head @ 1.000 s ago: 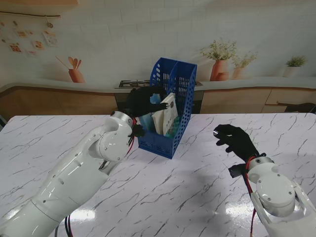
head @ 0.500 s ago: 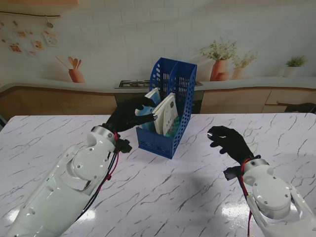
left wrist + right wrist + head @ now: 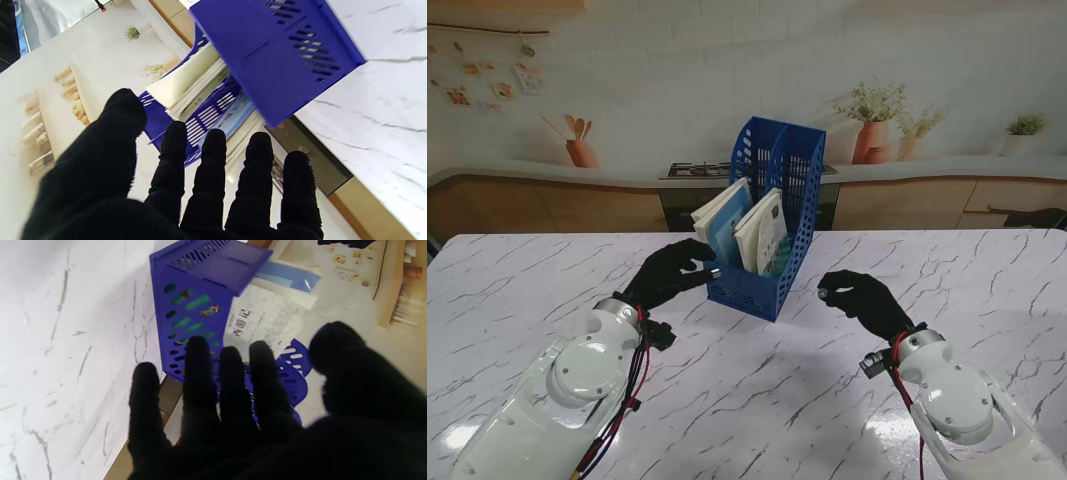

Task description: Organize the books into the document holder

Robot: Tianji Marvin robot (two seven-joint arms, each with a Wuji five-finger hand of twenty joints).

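Right wrist view showed the characters 西游记 on a book [image 3: 257, 320] in the blue holder [image 3: 193, 306]; both the left hand [image 3: 670, 277] and right hand [image 3: 859, 300] were released, empty.

The blue document holder [image 3: 770, 215] hides the lower halves of the books [image 3: 745, 232] behind its front wall, so their titles stay unread from the stand (the white cover's print is too small). In the right wrist view it [image 3: 196, 311] is blurred and partly covered by the right hand [image 3: 267, 413]; in the left wrist view its top is cropped.
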